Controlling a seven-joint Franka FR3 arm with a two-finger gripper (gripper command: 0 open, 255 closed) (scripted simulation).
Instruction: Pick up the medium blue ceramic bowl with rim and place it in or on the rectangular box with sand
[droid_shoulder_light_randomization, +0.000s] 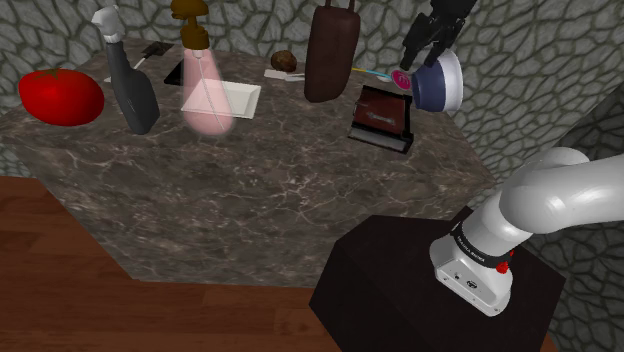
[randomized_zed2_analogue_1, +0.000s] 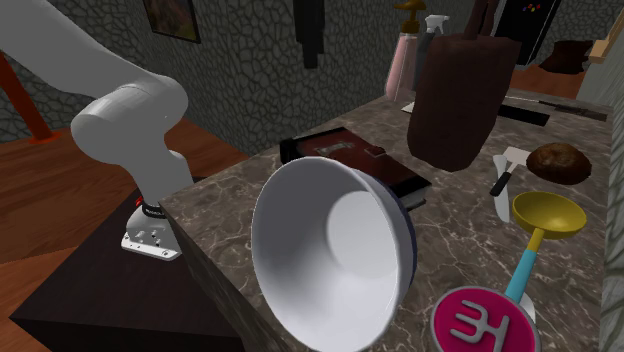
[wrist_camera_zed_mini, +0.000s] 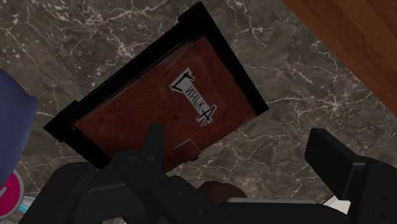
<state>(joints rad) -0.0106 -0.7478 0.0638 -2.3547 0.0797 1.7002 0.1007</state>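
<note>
Black hand (wrist_camera_zed_mini: 236, 133) spread wide, clasping nothing, over red-brown box (wrist_camera_zed_mini: 143, 95), blue bowl (wrist_camera_zed_mini: 11, 127) tipped beside

We identify the bowl (droid_shoulder_light_randomization: 432, 88) by its blue outer wall and plain white interior. It is tipped on its side in the upper right of the shoulder view, with its opening turned toward the frame's right edge. The box (droid_shoulder_light_randomization: 382, 116) is rectangular, with a black frame, a reddish-brown fill and a small white label. It lies flat, just below and left of the bowl.
</note>
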